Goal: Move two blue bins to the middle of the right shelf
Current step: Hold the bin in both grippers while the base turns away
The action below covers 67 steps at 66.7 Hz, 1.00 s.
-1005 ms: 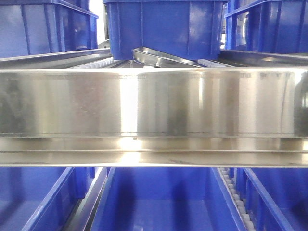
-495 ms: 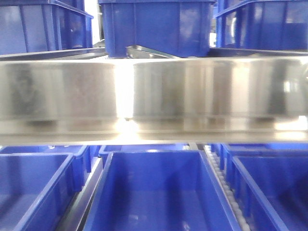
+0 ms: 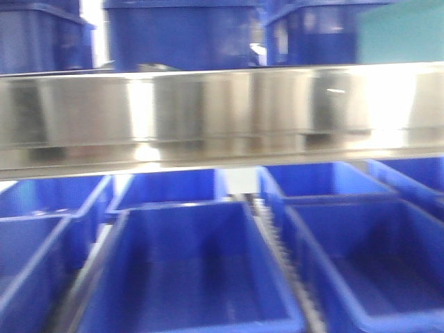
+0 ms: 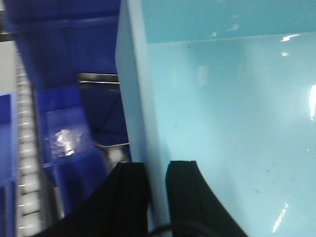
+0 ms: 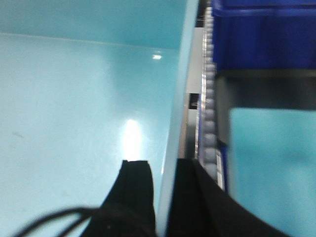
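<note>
In the left wrist view my left gripper (image 4: 155,165) is shut on the left wall of a pale blue bin (image 4: 232,113), one black finger outside and one inside. In the right wrist view my right gripper (image 5: 161,162) is shut on the right wall of a pale blue bin (image 5: 74,98), gripped the same way. A second pale blue bin (image 5: 271,158) lies beyond a roller track at the lower right. In the front view, a broad shiny steel shelf rail (image 3: 222,111) crosses the frame. Neither gripper shows in the front view.
Dark blue bins (image 3: 187,270) fill the tier below the rail, and more dark blue bins (image 3: 177,31) stand above it. A pale teal patch (image 3: 402,31) shows at the upper right. A white roller track (image 5: 210,113) and dark blue bins (image 4: 64,64) flank the held bin.
In the front view the steel rail has risen in the frame and the scene has slid left. More of the lower dark blue bins shows, and a teal patch has come in at upper right.
</note>
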Available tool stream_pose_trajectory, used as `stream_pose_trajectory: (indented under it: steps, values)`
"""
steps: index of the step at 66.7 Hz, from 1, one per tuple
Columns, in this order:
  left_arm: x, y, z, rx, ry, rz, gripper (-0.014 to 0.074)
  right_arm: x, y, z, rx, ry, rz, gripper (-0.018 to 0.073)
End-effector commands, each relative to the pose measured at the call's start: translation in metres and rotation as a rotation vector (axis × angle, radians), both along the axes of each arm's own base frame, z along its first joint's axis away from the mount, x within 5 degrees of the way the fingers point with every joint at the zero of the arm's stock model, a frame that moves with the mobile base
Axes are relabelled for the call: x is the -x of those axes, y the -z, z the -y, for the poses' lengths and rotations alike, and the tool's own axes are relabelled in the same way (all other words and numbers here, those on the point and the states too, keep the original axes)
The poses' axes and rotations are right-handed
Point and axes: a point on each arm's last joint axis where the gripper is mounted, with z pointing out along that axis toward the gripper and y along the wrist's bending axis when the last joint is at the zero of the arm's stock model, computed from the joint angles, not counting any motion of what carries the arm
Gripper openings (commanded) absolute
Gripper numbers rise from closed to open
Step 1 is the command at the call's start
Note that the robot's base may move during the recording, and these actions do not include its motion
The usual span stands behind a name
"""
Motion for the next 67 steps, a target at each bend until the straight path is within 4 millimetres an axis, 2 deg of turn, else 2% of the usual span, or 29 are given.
stream_pose_trajectory:
  steps: [1, 67]
  values:
    - [0.0034, -0.0103, 0.0031, 0.040, 0.030, 0.061, -0.0111, -0.0005, -0.0065, 0.0011, -0.008, -0.002, 0.054, -0.0152]
    - [0.0034, -0.0103, 0.0031, 0.040, 0.030, 0.061, -0.0111, -0.0005, -0.0065, 0.0011, -0.008, -0.002, 0.054, -0.0152]
